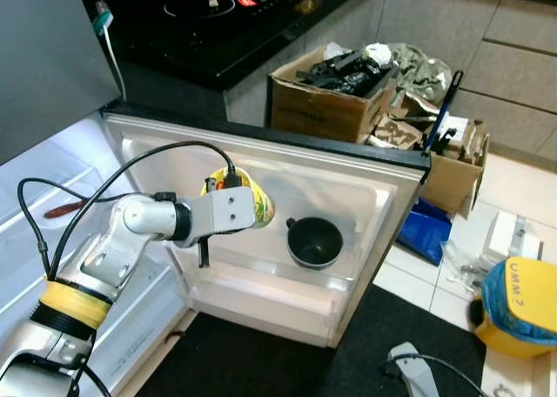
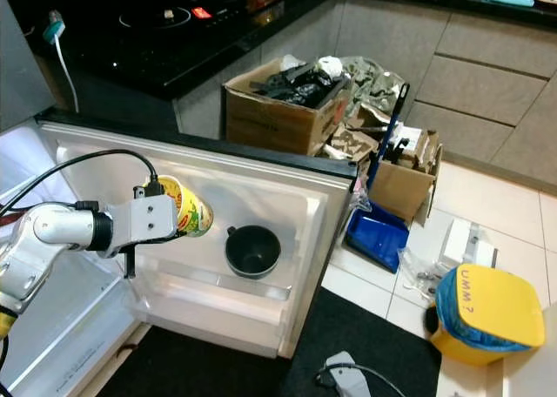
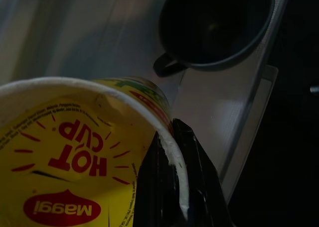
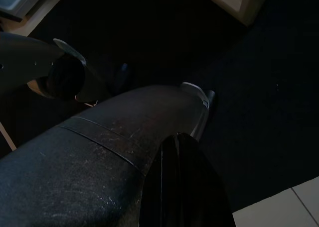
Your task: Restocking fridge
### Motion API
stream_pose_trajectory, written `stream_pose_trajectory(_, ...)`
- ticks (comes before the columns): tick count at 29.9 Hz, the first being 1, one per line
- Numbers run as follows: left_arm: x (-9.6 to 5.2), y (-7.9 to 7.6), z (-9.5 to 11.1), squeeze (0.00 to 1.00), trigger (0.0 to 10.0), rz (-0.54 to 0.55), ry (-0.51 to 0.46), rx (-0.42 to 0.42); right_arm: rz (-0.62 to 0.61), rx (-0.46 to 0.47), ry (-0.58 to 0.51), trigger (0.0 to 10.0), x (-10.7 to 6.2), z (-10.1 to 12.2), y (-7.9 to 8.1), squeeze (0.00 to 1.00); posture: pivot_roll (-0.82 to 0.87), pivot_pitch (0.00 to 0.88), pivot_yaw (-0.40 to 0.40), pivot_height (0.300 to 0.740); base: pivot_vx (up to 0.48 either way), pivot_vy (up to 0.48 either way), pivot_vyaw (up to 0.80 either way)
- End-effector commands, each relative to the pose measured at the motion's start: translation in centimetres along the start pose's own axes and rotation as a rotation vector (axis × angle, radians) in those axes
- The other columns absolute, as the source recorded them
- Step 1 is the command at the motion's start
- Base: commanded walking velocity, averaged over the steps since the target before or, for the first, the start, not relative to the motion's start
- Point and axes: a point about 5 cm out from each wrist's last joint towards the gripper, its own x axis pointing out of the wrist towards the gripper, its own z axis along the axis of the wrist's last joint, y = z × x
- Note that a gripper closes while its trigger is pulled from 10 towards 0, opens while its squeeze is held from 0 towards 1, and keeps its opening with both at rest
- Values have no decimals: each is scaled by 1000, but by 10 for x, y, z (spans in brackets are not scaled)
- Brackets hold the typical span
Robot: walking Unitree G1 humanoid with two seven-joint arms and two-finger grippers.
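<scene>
Holding the yellow noodle cup [image 1: 252,197] by its rim, the left gripper [image 3: 172,152] has its fingers closed tight on it above the door shelf [image 1: 261,279], at nine o'clock from the black mug [image 1: 314,241]. I think the cup is not yet set down. The right gripper [image 4: 179,152] hangs idle; I cannot tell how it stands.

Left arm extended forward, left pincer [image 3: 172,177] clamped shut; right arm hangs idle.

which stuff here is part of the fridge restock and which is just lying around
Part of the job:
- noodle cup, held by the left pincer by its rim
- fridge door shelf
- dark mug, already on that shelf

Just lying about:
- cardboard boxes of clutter
- blue dustpan
- yellow bin
- black stovetop
</scene>
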Motion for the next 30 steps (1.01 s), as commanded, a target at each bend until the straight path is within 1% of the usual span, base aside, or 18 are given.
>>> stream_pose_trajectory(1,10,-2,4,0,10000,-15,-5,28,-3,11,-3,10000,-1,-2,-1,0,-69,56,-21,740,0,0,0)
stream_pose_trajectory(2,18,-6,6,0,10000,-38,6,60,-2,10,-4,10000,-1,-2,0,0,-69,56,-21,740,0,0,0)
stream_pose_trajectory(3,18,-6,6,0,10000,-38,6,60,-2,10,-4,10000,-1,-2,0,0,-69,56,-21,740,0,0,0)
stream_pose_trajectory(4,23,-9,6,0,10000,-54,18,83,-1,10,-4,10000,-1,-1,0,0,-70,57,-20,740,0,0,0)
stream_pose_trajectory(5,23,-9,6,0,10000,-54,18,83,-1,10,-4,10000,-1,-1,0,0,-70,57,-20,740,0,0,0)
stream_pose_trajectory(6,29,-12,7,0,10000,-70,25,100,-1,10,-4,10000,-1,-2,0,0,-71,59,-17,740,0,0,0)
stream_pose_trajectory(7,29,-12,7,0,10000,-70,25,100,-1,10,-4,10000,-1,-2,0,0,-71,59,-17,740,0,0,0)
stream_pose_trajectory(9,39,-19,6,0,10000,-102,50,144,0,12,-5,10000,0,-2,0,0,-74,58,-17,740,0,0,0)
stream_pose_trajectory(10,39,-19,6,0,10000,-102,50,144,0,12,-5,10000,0,-2,0,0,-74,58,-17,740,0,0,0)
stream_pose_trajectory(13,44,-22,1,0,10000,-118,104,196,1,14,-6,10000,0,-2,1,0,-74,59,-17,740,0,0,0)
stream_pose_trajectory(15,44,-22,0,0,10000,-120,113,202,1,14,-6,10000,0,-2,1,0,-72,58,-16,740,0,0,0)
stream_pose_trajectory(19,43,-17,-5,0,10000,-99,149,222,1,13,-5,10000,0,-2,1,0,-72,55,-15,740,0,0,0)
stream_pose_trajectory(23,44,-16,-6,0,10000,-91,159,228,1,12,-6,10000,0,-2,1,0,-72,55,-15,740,0,0,0)
stream_pose_trajectory(27,52,-20,-6,0,10000,-104,159,250,1,10,-8,10000,0,-2,1,0,-73,52,-13,740,0,0,0)
stream_pose_trajectory(28,55,-23,-5,82,10000,-118,153,259,1,9,-9,10000,0,-1,1,0,-73,52,-13,740,0,0,0)
stream_pose_trajectory(30,60,-26,-2,604,10000,-131,141,275,0,8,-10,10000,0,-1,1,0,-73,54,-14,740,0,0,0)
